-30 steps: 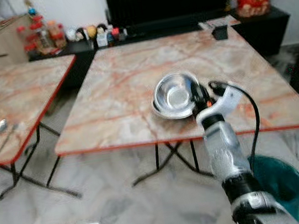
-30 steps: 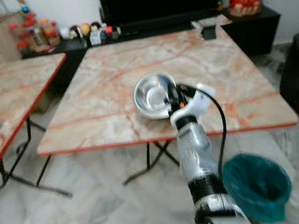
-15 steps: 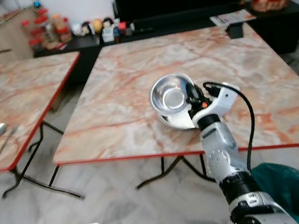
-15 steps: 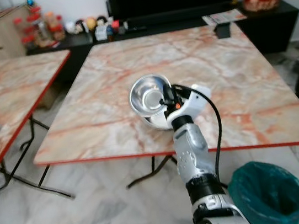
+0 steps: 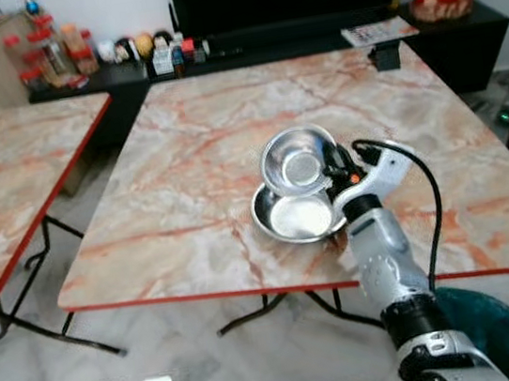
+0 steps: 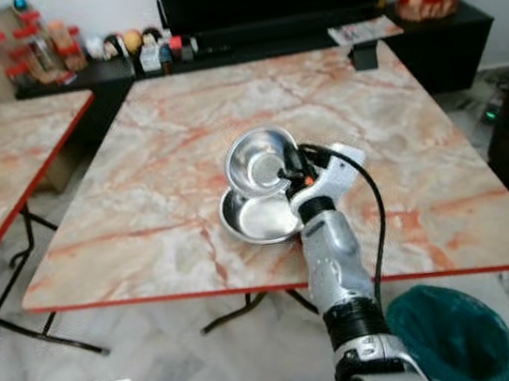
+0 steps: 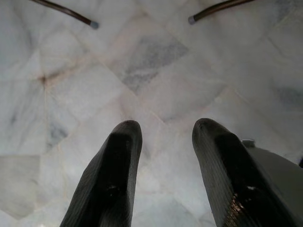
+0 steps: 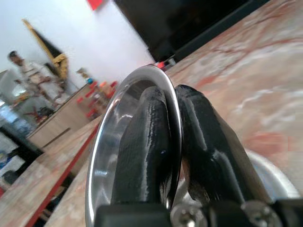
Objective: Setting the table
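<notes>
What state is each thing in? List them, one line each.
Upper steel bowl: lifted, tilted, rim pinched.
Lower steel bowl: lying flat on the marble table.
Right pincer: shut on the upper bowl's rim.
Left pincer: open, idle above the floor.
Green bin: upright on the floor.

Even, fairly bright indoor light covers the head views, with no hard shadows on the marble tabletop [image 5: 231, 156]. The steel bowl [image 5: 300, 160], tilted, throws soft glare off its inner wall, and the dish [image 5: 296, 218] beneath it shines paler. Edges at 9 o'clock and 3 o'clock look slightly smeared and bowed. In the left wrist view the floor [image 7: 151, 61] is bright and mildly soft, the black fingers [image 7: 111, 179] dark with small highlights. In the right wrist view the background is blurred; the bowl's rim gleams.
</notes>
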Robot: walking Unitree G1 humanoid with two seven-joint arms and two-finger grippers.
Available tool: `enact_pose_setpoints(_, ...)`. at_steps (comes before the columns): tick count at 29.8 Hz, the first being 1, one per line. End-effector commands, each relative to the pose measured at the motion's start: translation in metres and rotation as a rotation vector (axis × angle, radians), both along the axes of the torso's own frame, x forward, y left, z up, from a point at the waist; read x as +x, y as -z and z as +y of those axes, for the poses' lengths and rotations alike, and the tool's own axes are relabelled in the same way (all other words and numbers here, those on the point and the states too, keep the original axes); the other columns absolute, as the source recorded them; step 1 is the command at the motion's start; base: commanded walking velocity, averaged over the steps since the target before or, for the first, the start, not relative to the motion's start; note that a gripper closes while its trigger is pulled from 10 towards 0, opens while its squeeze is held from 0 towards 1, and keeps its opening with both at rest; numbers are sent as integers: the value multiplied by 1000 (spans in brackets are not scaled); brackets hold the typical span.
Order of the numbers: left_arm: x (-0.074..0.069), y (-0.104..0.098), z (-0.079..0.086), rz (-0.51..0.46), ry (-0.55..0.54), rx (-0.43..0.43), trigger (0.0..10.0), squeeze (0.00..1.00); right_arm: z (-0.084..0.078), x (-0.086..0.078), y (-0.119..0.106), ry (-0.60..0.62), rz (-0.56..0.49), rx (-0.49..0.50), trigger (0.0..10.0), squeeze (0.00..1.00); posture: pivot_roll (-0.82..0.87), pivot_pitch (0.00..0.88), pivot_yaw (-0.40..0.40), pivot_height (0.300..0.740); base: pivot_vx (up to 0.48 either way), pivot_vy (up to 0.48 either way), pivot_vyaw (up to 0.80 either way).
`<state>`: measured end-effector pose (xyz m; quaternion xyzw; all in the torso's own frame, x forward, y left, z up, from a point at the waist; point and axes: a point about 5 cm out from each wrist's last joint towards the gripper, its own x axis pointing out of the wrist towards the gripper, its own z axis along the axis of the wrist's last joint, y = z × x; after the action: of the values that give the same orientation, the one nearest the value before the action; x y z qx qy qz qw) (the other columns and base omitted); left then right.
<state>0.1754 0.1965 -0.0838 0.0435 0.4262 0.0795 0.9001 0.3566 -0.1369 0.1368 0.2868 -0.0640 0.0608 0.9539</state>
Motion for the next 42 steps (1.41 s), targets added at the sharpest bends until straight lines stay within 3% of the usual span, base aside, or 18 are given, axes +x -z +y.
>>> enact_pose_setpoints(1,-3,1,2,13,-6,-2,10000,0,1,1,-6,9,-14,19,10000,0,17,0,59,740,0,0,0)
enact_pose_setpoints(15,-2,0,4,9,-12,5,10000,0,8,2,-5,-8,11,13,10000,0,27,0,59,740,0,0,0)
enact_pose_setpoints(21,-1,0,4,6,-11,10,10000,0,9,0,-6,-15,-7,-39,10000,0,25,0,58,740,304,0,369)
enact_pose_setpoints(23,-2,0,4,6,-11,10,10000,0,10,0,-4,-20,2,-4,10000,0,26,1,57,740,313,0,281)
enact_pose_setpoints(42,-2,0,5,8,-14,18,10000,0,11,0,-6,-24,-10,-29,10000,0,26,3,59,740,326,0,0)
